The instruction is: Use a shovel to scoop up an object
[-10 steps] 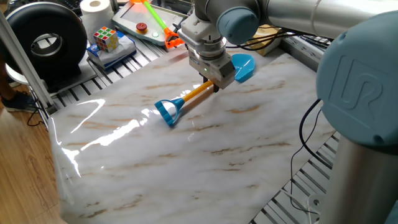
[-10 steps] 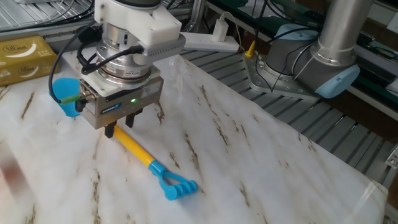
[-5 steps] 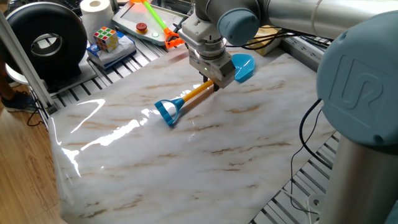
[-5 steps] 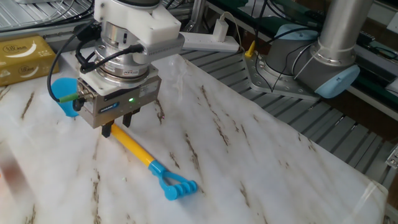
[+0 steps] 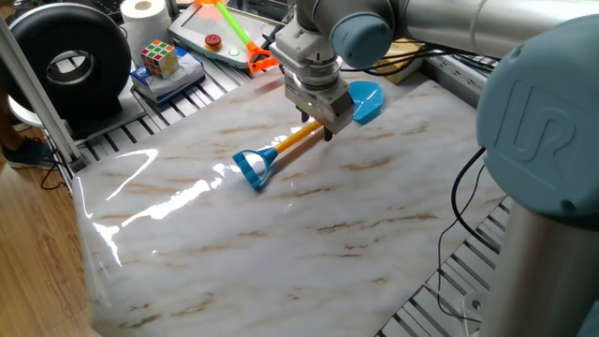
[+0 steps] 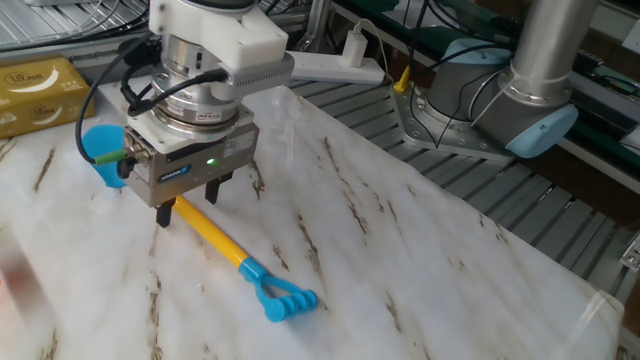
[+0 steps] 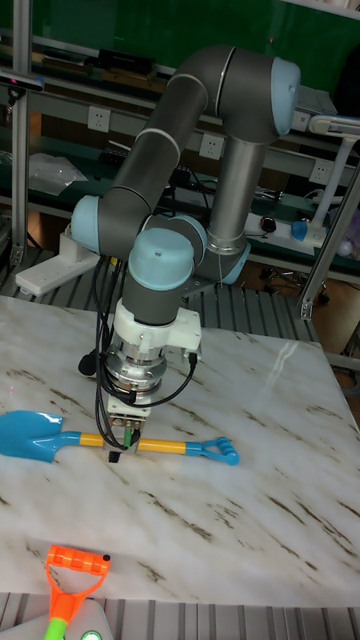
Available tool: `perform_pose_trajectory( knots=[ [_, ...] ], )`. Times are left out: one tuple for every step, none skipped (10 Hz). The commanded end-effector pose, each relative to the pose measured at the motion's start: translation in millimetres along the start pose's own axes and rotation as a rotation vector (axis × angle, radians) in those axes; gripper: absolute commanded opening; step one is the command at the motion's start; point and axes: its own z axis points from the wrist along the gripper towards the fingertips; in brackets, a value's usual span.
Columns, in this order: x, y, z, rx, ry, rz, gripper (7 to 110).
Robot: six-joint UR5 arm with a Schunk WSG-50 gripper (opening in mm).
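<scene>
Flat on glossy marble table (image 5: 281,234): plastic shovel (image 6: 215,232); tool (image 6: 190,203) spread astride yellow shaft.

Marble table (image 5: 309,243) open (shovel (image 5: 281,150) crosses middle).

Wooden floor (image 5: 28,243) beside the marble table (image 5: 281,243), green wall (image 7: 150,25) behind.

The arm reaches down from the upper right of one fixed view, wrist vertical, gripper (image 5: 322,129) pointing straight down at mid-frame. In the other fixed view the gripper (image 6: 190,197) sits at left centre, its two dark fingers (image 6: 214,189) slightly apart. In the tall fixed view the gripper (image 7: 126,447) hangs low, elbow folded above.
</scene>
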Motion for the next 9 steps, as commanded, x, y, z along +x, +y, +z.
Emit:
perform_pose_trajectory(
  knots=[
    [1.7, 6.3, 1.9, -0.017, -0.027, 0.005, 66],
    [-0.7, 5.1, 1.1, -0.010, -0.040, 0.008, 44],
    [0.4, -2.4, 0.3, 0.022, -0.039, 0.018, 44],
    [2.6, -3.4, 0.1, 0.028, -0.033, 0.018, 44],
    [2.4, 1.2, 0.1, 0.009, -0.033, 0.018, 44],
    [1.5, 3.9, 0.1, -0.001, -0.037, 0.019, 44],
    [0.9, 8.8, 0.0, -0.021, -0.039, 0.025, 44],
    [0.7, 10.2, -0.1, -0.027, -0.040, 0.025, 7],
    [1.5, 10.2, 0.0, -0.027, -0.037, 0.025, 7]
  ],
)
